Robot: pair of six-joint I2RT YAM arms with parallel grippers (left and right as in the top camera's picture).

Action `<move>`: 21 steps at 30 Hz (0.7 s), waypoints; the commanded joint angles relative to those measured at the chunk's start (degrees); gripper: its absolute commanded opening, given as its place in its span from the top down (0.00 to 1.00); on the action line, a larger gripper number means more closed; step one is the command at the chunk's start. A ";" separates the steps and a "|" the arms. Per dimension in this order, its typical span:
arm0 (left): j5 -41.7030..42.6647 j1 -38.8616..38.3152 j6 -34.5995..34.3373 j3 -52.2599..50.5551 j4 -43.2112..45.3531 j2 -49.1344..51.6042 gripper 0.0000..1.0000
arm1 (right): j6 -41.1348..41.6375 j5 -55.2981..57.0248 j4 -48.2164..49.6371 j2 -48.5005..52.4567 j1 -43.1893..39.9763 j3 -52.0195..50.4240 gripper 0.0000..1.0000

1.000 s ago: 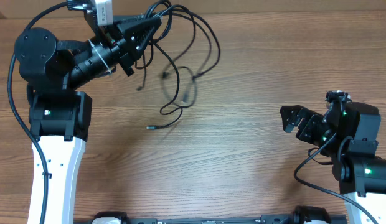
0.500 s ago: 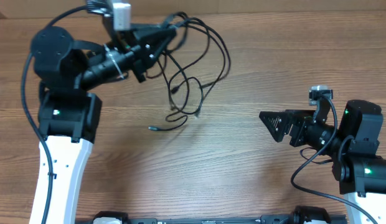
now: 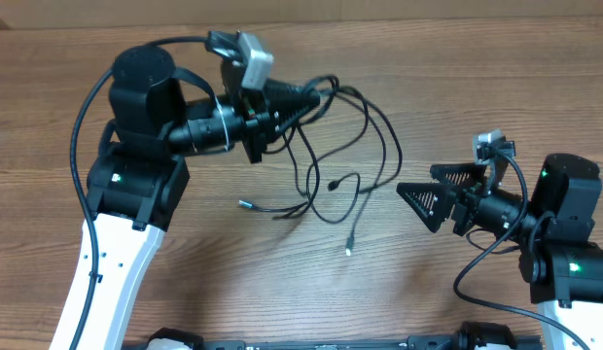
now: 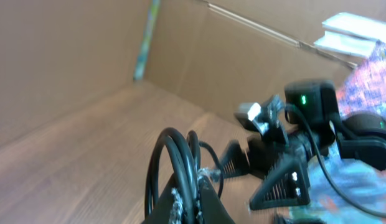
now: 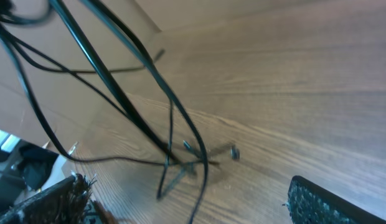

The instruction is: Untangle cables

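Over the wooden table (image 3: 282, 301), the left hand (image 3: 313, 97) points right, clenched on the cables (image 3: 365, 146). The right hand (image 3: 420, 191) faces it, released with fingers spread, near the outermost loop. From the grip the cables fan right and toward the near edge, long axis diagonal, with loose ends on the table. One plug (image 3: 348, 251) points at the near edge, another (image 3: 245, 204) left.
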 commanded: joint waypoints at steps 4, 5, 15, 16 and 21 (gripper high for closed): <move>2.80 -1.46 12.39 0.70 -10.05 0.96 0.96 | -2.03 -5.05 4.66 -0.83 0.07 0.31 0.00; 4.22 -1.73 14.12 0.70 -11.43 1.31 0.96 | -2.16 -5.25 5.42 -1.07 0.07 0.31 0.00; 14.99 -8.83 29.22 0.70 -17.70 5.88 0.96 | -2.36 -11.41 13.60 -2.86 0.07 0.31 0.02; 14.95 -9.81 30.34 0.70 -17.68 6.16 0.96 | -2.36 -12.70 14.29 -2.86 0.07 0.31 0.03; 13.16 -15.13 36.39 0.70 -17.51 6.60 0.96 | -2.38 -19.89 17.03 -2.86 0.07 0.31 0.11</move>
